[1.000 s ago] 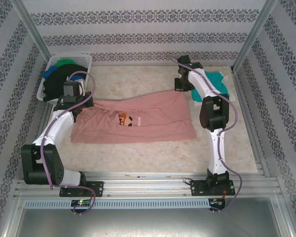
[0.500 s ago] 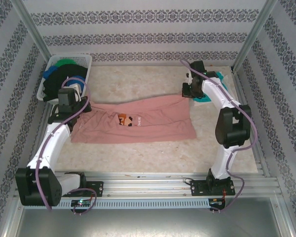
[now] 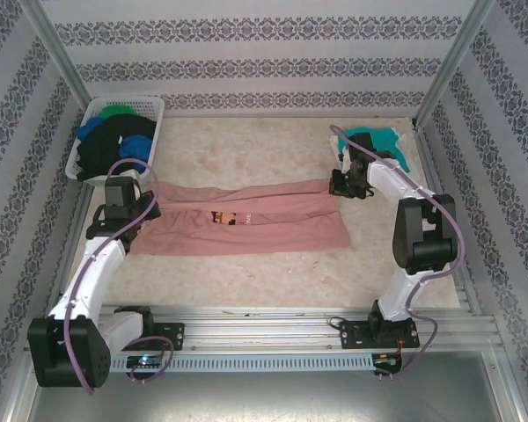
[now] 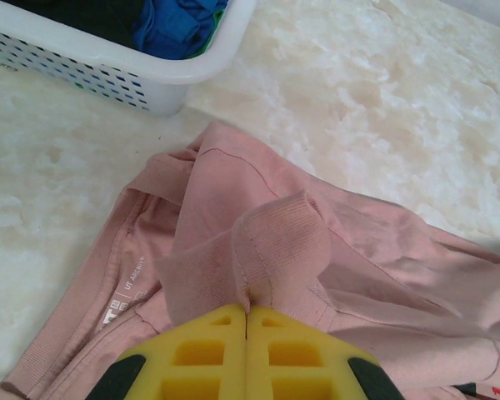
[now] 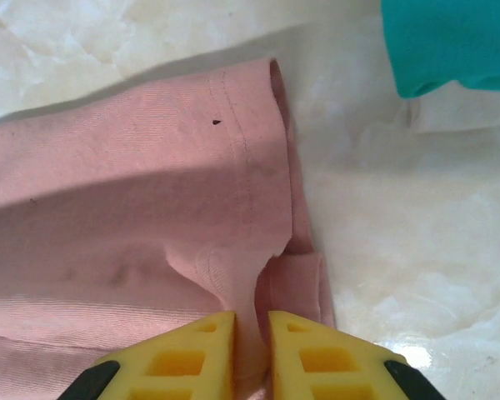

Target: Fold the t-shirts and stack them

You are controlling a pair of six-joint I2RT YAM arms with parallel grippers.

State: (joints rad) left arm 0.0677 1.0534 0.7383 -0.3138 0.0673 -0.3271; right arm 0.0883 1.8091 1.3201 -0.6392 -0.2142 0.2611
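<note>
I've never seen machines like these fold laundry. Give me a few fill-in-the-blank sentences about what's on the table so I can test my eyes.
1. The pink t-shirt, pinched by the left jaws, lies on the ___.
2. The white basket stands at the far ___ corner of the table.
3. The far-right t-shirt, near the right jaws, is ___ in colour.
4. The white basket holds black, green and ___ cloth.
Missing words: table, left, teal, blue.
</note>
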